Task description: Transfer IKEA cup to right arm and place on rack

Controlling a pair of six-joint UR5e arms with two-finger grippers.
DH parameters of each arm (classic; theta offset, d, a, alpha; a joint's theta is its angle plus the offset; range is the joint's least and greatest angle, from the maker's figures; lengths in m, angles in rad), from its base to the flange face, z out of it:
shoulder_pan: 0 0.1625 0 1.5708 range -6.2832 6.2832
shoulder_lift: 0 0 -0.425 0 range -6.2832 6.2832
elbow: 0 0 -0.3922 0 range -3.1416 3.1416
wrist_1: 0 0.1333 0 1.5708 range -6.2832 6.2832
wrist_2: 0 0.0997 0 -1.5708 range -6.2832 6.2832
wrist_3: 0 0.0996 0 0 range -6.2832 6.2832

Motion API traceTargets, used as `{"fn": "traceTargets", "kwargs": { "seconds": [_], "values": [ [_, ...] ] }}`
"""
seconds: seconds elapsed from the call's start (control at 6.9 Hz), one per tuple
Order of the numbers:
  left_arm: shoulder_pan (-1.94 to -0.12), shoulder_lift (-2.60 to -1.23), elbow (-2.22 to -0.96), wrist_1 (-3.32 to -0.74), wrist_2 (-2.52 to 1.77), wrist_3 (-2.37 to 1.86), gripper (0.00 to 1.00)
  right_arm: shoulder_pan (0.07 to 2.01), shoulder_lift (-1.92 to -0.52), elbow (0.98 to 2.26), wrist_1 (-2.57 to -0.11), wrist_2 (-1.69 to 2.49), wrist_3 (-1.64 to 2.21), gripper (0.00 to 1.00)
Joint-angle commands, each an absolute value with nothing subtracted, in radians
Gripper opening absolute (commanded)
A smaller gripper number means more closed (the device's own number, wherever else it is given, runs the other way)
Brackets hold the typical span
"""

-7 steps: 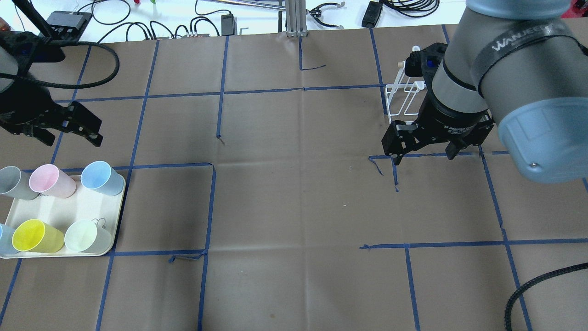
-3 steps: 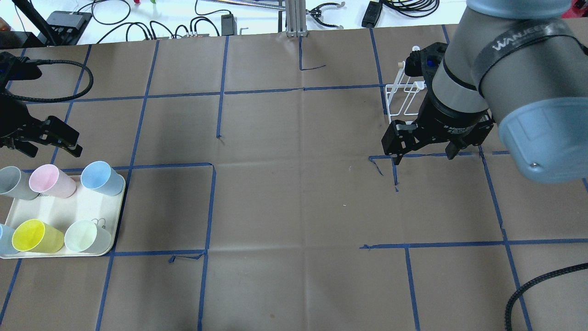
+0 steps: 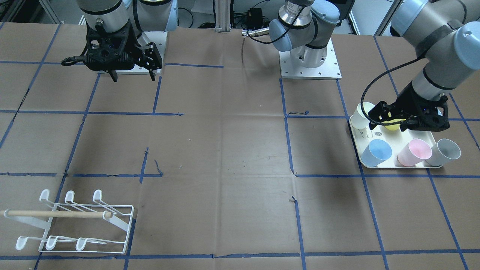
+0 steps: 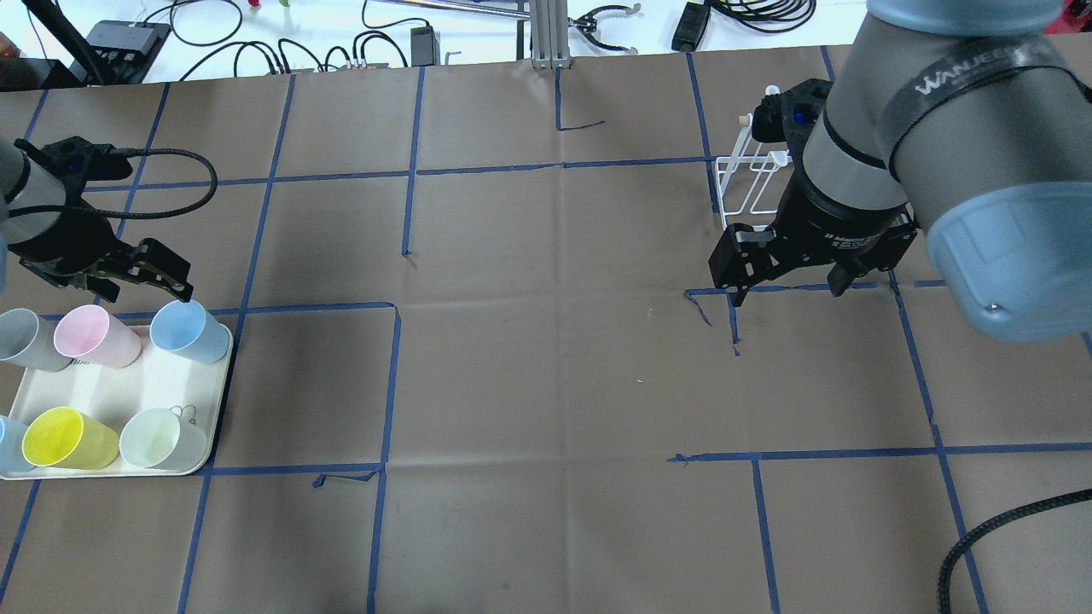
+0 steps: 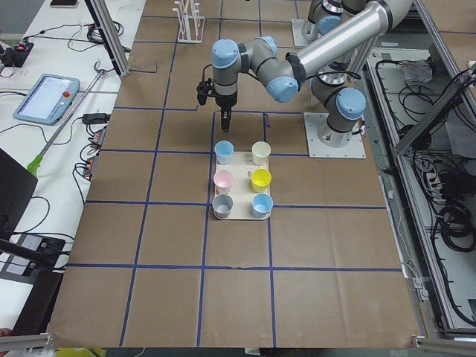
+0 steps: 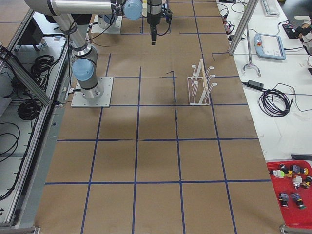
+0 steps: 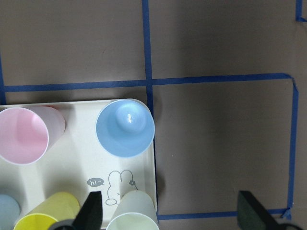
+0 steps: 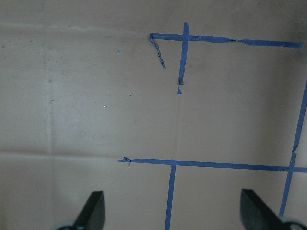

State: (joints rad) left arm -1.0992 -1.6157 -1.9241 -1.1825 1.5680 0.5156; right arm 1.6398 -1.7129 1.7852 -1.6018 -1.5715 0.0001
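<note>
Several pastel cups stand on a cream tray (image 4: 111,392) at the left. They include a blue cup (image 4: 189,330), a pink cup (image 4: 95,335), a grey cup (image 4: 30,338), a yellow cup (image 4: 68,437) and a pale green cup (image 4: 162,439). My left gripper (image 4: 141,273) is open and empty. It hovers high above the tray's right end and the blue cup (image 7: 125,128), which sits centred in the left wrist view. My right gripper (image 4: 785,286) is open and empty. It hangs over bare paper in front of the white wire rack (image 4: 751,183), which is empty (image 3: 75,221).
Blue tape lines grid the brown paper table. Cables, a power brick and an aluminium post (image 4: 546,34) lie along the far edge. The right arm's large elbow (image 4: 981,170) hides part of the rack in the overhead view.
My left gripper swung left, then came back right and nearer the tray, and is now well above the cups. The right arm has not moved.
</note>
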Motion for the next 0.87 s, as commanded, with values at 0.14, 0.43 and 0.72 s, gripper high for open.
{"fn": "traceTargets", "kwargs": {
  "seconds": [0.14,0.43,0.72],
  "values": [
    [-1.097,-1.698,-1.997,-1.068,1.571,0.517,0.99,1.640,-1.712,1.783,-1.601,-1.571,0.002,1.00],
    [-1.095,-1.770,-1.999,-1.017,1.574,0.517,0.99,1.640,-1.710,1.778,-1.601,-1.572,0.000,1.00],
    [-1.094,-1.798,-2.020,-0.999,1.575,0.515,0.99,1.640,-1.710,1.778,-1.601,-1.572,0.000,1.00]
  ]
}}
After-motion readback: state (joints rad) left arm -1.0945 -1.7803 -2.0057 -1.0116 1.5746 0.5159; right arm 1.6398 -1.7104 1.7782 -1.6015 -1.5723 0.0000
